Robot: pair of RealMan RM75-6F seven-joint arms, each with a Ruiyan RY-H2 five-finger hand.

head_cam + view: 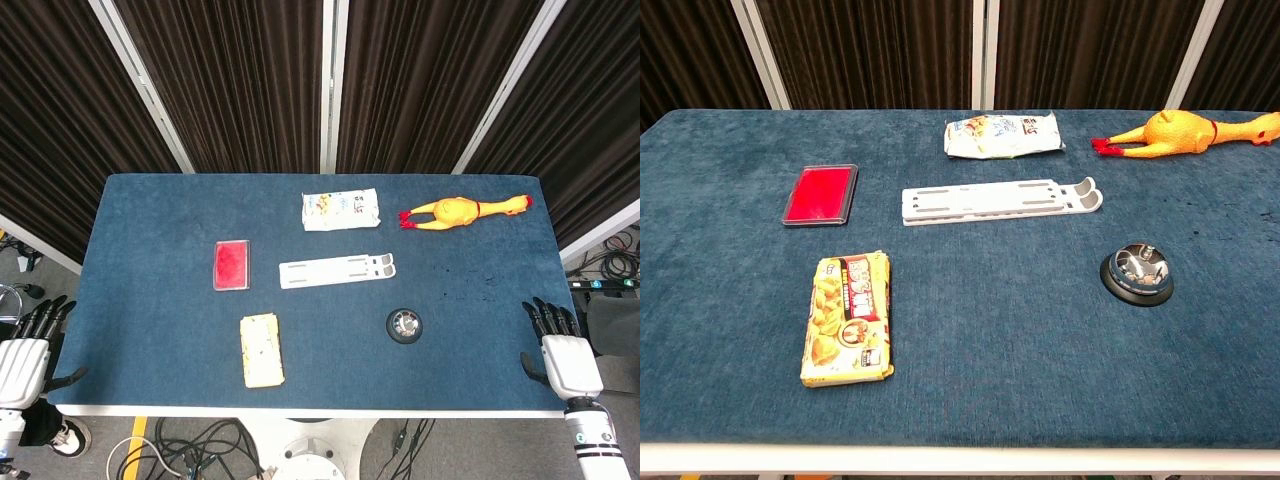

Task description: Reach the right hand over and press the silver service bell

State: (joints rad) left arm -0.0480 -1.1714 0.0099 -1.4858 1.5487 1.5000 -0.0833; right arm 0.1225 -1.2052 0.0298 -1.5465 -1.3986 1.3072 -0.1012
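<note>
The silver service bell, a shiny dome on a black base, stands on the blue table around the middle of its depth, right of centre. My right hand hovers beside the table's front right corner, well to the right of the bell, fingers apart and holding nothing. At the front left corner my left hand also holds nothing, its fingers spread. Neither hand shows in the chest view.
On the blue table lie a yellow snack pack, a red case, a white flat bracket, a white snack bag and a yellow rubber chicken. Dark curtains hang behind.
</note>
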